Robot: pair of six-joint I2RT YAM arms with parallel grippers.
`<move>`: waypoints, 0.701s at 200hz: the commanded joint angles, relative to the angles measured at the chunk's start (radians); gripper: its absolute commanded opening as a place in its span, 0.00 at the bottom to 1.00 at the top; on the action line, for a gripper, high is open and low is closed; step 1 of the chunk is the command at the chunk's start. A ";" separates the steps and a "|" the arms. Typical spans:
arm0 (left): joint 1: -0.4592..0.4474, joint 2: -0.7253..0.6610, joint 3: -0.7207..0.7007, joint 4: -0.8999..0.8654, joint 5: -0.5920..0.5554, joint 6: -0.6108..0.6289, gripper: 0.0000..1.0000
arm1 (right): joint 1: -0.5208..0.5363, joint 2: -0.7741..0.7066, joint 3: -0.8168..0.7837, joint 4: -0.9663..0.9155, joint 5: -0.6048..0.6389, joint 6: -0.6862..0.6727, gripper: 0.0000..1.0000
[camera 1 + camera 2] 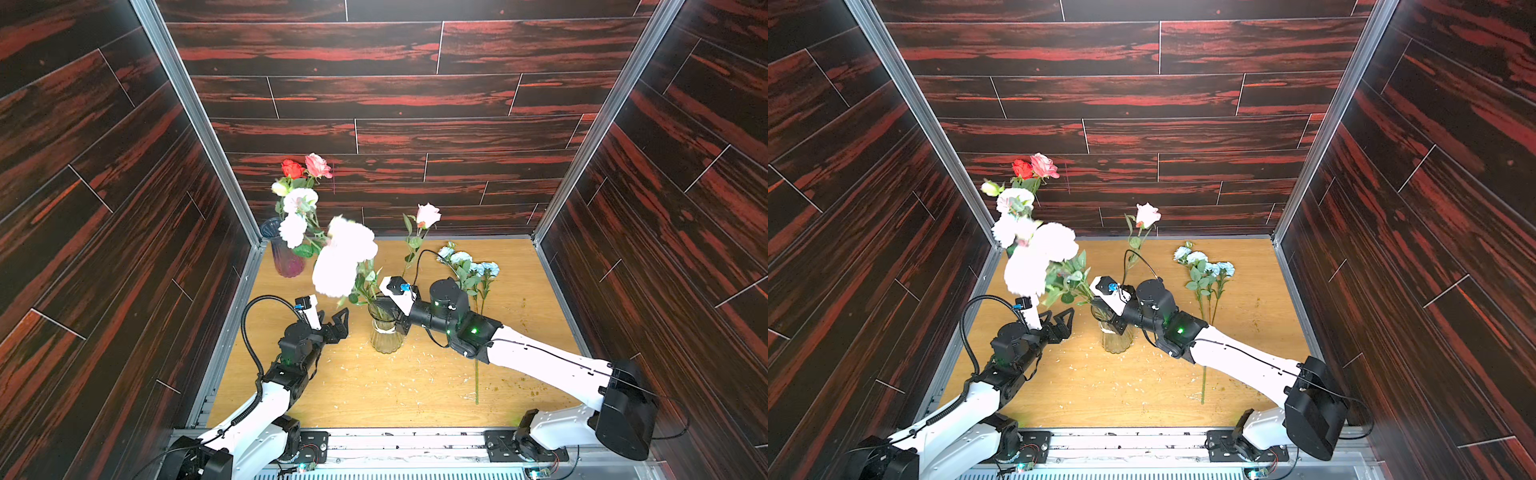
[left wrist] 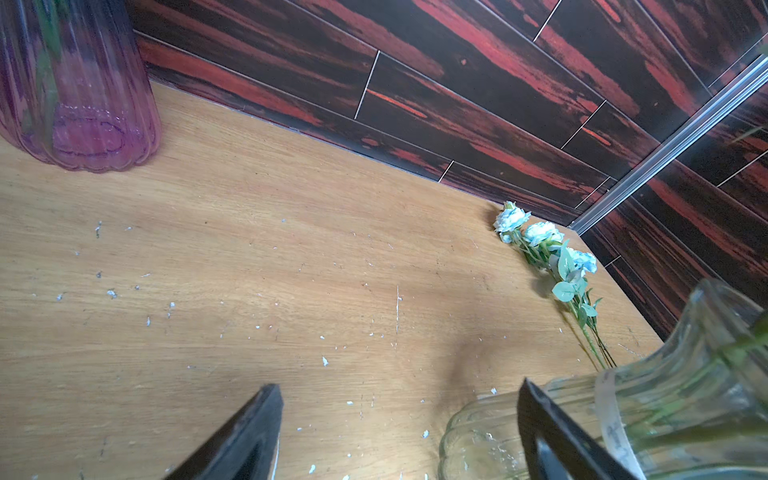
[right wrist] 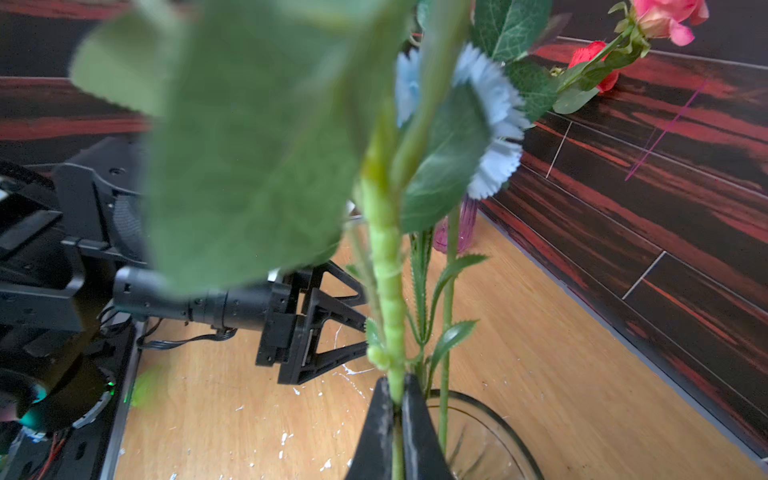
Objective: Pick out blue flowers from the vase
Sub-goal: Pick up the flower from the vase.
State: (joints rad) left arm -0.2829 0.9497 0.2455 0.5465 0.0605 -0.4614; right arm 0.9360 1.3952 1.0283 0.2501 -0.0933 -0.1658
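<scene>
- The right gripper [image 3: 397,397] is down at the mouth of the clear vase [image 1: 386,336], jaws pressed together on a thick pale-green stem [image 3: 386,270]. It's a tight pinch just above the rim.
- Which flower tops that stem? Hard to call. A big blurred leaf [image 3: 249,145] fills much of the right wrist view and hides the stem higher up.
- A blue bloom [image 3: 494,124] with ruffled edges shows just behind, half covered by foliage.
- In both top views the right gripper's dark fingers show beside its own wrist camera and the greenery.
- Large pale blooms [image 1: 345,262] rise over the clear vase, close to the camera. They are smeared and washed out to near white, so their true colour can't be read.
- The left gripper [image 1: 344,323] hangs beside the clear vase, jaws spread wide, nothing between them.
- In the left wrist view only its two dark fingers [image 2: 249,432] show, cut off by the frame edge. One overlaps the glass; whether it touches, I can't tell.
- A bunch of blue flowers [image 1: 469,268] lies flat on the table [image 1: 374,395], right side, apart from the vase. Its stems run under the right arm, and one green end reappears nearer the front.
- A pink rose [image 1: 428,214] stands tall behind the right wrist, the foot of its stem hidden.
- The purple vase [image 1: 286,262] sits in the back left corner holding red and pink roses [image 1: 293,169], its rim partly masked by white blooms.
</scene>
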 commanded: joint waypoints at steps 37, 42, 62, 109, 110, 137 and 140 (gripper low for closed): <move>-0.004 0.001 0.026 0.012 0.005 0.007 0.90 | 0.000 -0.019 0.101 -0.081 0.115 -0.020 0.00; -0.004 0.001 0.026 0.012 0.005 0.008 0.90 | -0.001 -0.019 0.112 -0.091 0.125 -0.021 0.00; -0.004 0.003 0.028 0.012 0.005 0.007 0.90 | -0.001 -0.021 0.160 -0.126 0.145 -0.023 0.00; -0.003 0.006 0.029 0.012 0.005 0.007 0.90 | -0.002 -0.034 0.278 -0.207 0.172 -0.003 0.00; -0.004 0.006 0.029 0.012 0.005 0.006 0.90 | -0.002 -0.033 0.281 -0.209 0.173 -0.002 0.00; -0.003 0.009 0.031 0.010 0.004 0.007 0.90 | -0.003 -0.042 0.343 -0.257 0.185 0.023 0.00; -0.004 0.009 0.031 0.010 0.004 0.006 0.90 | -0.003 -0.046 0.348 -0.259 0.187 0.027 0.00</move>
State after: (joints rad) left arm -0.2829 0.9497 0.2470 0.5465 0.0605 -0.4614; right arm 0.9356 1.3872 1.3155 0.0360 0.0647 -0.1696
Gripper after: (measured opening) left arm 0.897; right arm 0.063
